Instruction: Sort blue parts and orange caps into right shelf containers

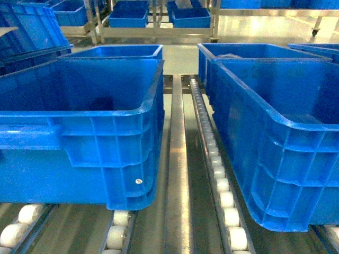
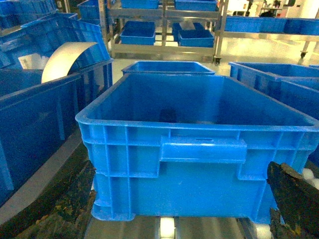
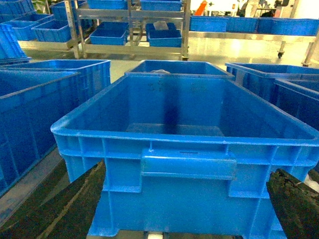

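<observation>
Up front in the head view, two big blue crates sit on roller tracks. The left crate [image 1: 79, 132] fills the left half, its ribbed near wall and corner facing the camera. The right crate [image 1: 280, 143] fills the right side and runs off the frame. Between them lie a bare metal rail [image 1: 176, 174] and a line of white rollers [image 1: 225, 198]. Behind each crate stands another blue crate, close up against it. Farther back, a metal rack [image 1: 153, 24] on the shiny floor holds smaller blue bins. No arm or fingers show in this view.

From the left wrist camera, the left crate [image 2: 199, 164] faces the lens square on, its bar handle [image 2: 203, 149] centred on the near wall. A dark patch lies low against its far inner wall; what it is cannot be told. Dark, worn fingers [image 2: 294, 199] stand at the bottom corners of the frame, set wide apart, holding nothing. A curled white sheet [image 2: 65, 59] sticks up from a crate at far left.

From the right wrist camera, the right crate [image 3: 189, 184] likewise faces the lens, handle [image 3: 188, 164] forward, with a pale patch on its floor. Black fingers [image 3: 294, 199] frame the lower corners, spread wide and holding nothing.

No blue parts or orange caps can be made out in the crates.
</observation>
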You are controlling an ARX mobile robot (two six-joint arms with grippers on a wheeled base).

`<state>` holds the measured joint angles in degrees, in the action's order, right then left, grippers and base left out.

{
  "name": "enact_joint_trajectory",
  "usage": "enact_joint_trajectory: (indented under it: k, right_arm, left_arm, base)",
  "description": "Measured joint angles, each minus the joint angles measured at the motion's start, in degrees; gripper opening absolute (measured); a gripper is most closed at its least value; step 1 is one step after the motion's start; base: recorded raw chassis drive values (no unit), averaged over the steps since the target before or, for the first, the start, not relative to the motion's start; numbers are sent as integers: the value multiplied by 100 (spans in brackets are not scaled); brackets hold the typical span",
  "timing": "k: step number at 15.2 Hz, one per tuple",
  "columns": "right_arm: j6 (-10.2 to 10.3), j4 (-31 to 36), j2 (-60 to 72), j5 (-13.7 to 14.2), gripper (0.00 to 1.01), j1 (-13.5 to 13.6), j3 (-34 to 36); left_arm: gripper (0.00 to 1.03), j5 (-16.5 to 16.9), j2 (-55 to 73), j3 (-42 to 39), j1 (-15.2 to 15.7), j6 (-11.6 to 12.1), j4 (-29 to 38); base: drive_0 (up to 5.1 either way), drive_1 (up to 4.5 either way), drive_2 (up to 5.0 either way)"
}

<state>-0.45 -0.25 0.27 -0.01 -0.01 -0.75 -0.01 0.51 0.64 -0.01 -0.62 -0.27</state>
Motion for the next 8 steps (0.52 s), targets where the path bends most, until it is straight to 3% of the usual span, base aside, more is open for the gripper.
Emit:
enact_joint_trajectory:
  k: [8]
  right_arm:
    - [0, -2, 0, 0, 98, 0, 0]
  left_arm:
    - [98, 0, 0, 0, 0, 0, 0]
  base:
    - [0, 0, 0]
